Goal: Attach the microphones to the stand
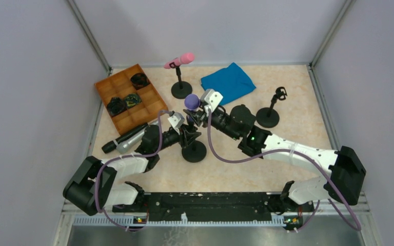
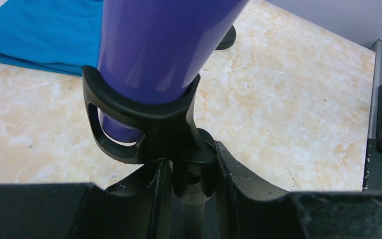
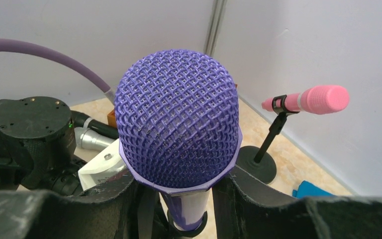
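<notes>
A purple microphone stands tilted in the black clip of the middle stand. Its mesh head fills the right wrist view and its body fills the left wrist view. My right gripper is shut on the handle just under the head. My left gripper is shut on the stand's post below the clip joint. A pink microphone sits clipped on the back stand. A black and a silver microphone lie on the table to the left.
An empty stand with an open clip is at the right. A folded blue cloth lies at the back. An orange compartment tray holding dark items sits at back left. Enclosure walls surround the table.
</notes>
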You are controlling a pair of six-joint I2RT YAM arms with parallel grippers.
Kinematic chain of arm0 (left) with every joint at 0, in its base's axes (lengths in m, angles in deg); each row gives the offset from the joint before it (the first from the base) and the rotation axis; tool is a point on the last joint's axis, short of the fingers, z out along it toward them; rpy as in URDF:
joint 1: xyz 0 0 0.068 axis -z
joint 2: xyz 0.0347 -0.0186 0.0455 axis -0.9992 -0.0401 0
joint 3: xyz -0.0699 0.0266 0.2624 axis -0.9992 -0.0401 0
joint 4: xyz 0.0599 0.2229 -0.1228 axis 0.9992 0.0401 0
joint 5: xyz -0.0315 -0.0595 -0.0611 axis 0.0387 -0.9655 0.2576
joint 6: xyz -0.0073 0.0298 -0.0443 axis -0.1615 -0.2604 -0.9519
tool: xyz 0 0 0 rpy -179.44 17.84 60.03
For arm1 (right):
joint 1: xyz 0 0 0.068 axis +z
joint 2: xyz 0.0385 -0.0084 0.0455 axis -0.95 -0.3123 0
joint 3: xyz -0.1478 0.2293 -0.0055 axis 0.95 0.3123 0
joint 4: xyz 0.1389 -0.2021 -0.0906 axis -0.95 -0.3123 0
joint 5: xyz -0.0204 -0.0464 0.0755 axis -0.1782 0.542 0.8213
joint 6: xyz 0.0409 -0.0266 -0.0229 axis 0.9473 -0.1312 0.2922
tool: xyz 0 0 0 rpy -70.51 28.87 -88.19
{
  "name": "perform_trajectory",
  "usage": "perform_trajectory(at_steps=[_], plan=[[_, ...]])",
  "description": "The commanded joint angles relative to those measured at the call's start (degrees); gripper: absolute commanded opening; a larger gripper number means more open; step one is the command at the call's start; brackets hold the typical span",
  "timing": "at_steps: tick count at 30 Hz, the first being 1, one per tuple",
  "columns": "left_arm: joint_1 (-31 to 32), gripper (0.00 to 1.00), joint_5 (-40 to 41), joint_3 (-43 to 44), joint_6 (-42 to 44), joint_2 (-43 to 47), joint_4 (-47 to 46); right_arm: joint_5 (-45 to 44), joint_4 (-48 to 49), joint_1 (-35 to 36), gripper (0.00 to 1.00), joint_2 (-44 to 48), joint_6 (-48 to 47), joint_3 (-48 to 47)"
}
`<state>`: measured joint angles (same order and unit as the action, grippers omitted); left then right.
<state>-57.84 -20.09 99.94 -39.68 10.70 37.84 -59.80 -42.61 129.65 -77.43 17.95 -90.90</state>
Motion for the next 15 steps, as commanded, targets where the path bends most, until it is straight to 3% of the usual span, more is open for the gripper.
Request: perform_trajectory(at_steps=[1, 15], plan=[[0.9, 0.0, 1.8, 2.2, 5.4, 1.7, -6.6, 2.4, -25.8, 0.0, 0.0, -6.9, 6.8, 4.0], [1.1, 0.0, 1.9, 2.4, 5.5, 1.6, -6.0, 2.8, -29.4, -1.1, 0.0, -7.5, 10.1, 2.4]])
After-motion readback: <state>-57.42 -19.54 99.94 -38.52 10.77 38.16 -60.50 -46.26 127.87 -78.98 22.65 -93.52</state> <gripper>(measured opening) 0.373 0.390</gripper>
